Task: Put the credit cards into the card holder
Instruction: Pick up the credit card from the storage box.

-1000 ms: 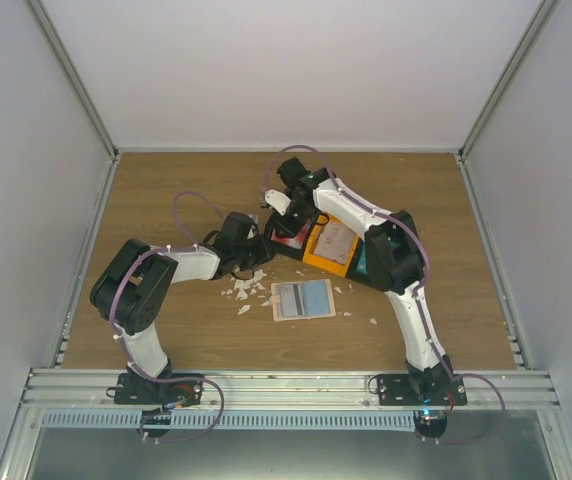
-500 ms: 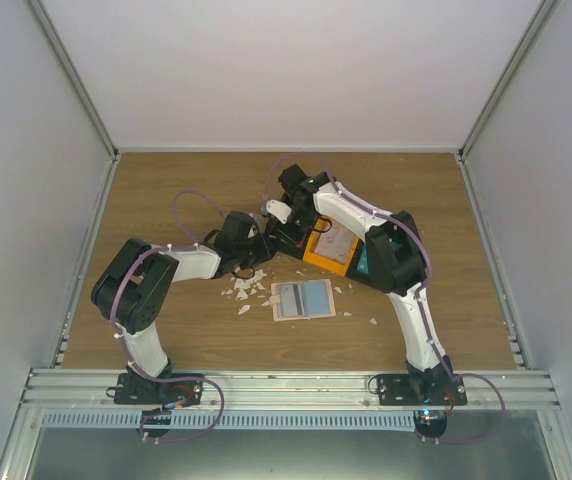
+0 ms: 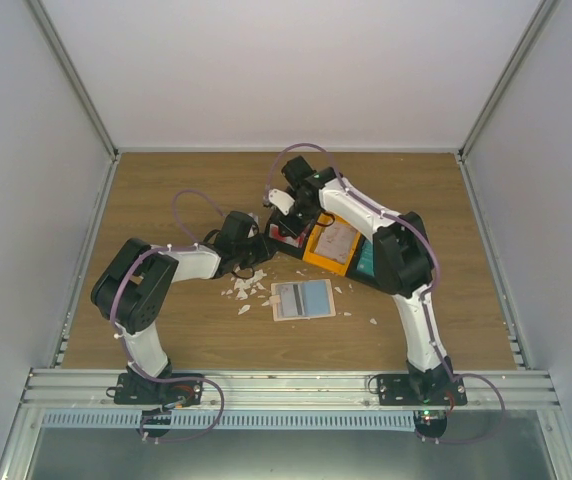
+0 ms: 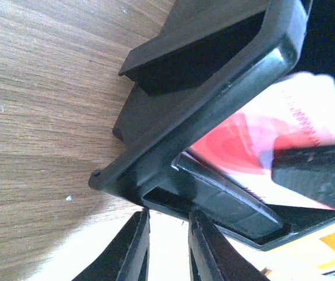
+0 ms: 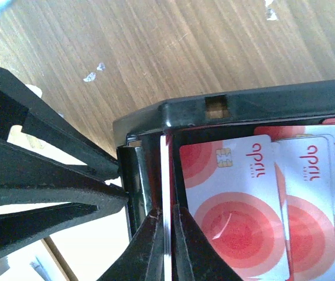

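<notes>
Flanking gripped card (image 5: 166, 175): black bin (image 5: 243, 100) wall

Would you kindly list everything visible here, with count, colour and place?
black plastic bins: two, black, mid-table.
white plastic cards with red circles: at least three, white-red, overlapping inside the left black bin.
edge-on white card: one, white, at that bin's corner.
orange plastic bin: one, orange, right of it.
beige folding card holder: one, open, nearer than the bins.
small white scraps: several, left of holder.
wooden table: one, brown.
left tool: black, at the left black bin's corner.
right tool: black, shut on the edge-on white card.
</notes>
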Controlling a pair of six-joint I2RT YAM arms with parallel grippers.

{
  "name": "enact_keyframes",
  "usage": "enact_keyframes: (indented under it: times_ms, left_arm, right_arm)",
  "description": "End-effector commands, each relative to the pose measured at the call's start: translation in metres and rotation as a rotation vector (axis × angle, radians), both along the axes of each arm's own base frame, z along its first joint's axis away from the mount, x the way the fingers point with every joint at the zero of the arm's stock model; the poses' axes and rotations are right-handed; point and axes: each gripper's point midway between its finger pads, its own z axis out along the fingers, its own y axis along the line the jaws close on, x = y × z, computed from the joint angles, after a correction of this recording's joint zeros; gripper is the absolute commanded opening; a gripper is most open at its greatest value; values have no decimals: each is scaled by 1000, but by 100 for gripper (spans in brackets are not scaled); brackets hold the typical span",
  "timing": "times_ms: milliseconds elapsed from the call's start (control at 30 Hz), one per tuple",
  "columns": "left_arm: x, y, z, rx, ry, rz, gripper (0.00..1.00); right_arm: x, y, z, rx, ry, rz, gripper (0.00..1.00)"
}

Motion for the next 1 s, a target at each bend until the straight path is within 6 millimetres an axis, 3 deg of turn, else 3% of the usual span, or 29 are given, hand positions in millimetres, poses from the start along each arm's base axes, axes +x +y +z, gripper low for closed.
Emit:
enact_keyframes:
  times_ms: [0, 133, 200, 300, 500, 700, 967]
  left_arm:
    - [5, 3, 13, 5, -61, 10, 23]
    - [3, 2, 29, -26, -105, 2, 31]
    - [2, 4, 49, -49, -165, 8, 42]
    - [2, 4, 68, -65, -217, 0, 48]
    - [2, -2, 110, -113, -321, -52, 61]
    - [2, -22, 147, -185, -404, -170, 68]
    - [18, -43, 167, -231, -418, -243, 73]
  right_arm:
    - [14, -1, 32, 54, -68, -47, 5]
    - [37, -7, 54, 108, -131, -141, 2]
    - [60, -13, 76, 213, -140, -285, 0]
    - [68, -19, 87, 310, -112, -377, 1]
    - [64, -28, 105, 469, -47, -468, 1]
    - [57, -42, 123, 588, 23, -546, 1]
    - [32, -44, 153, 752, 110, -528, 1]
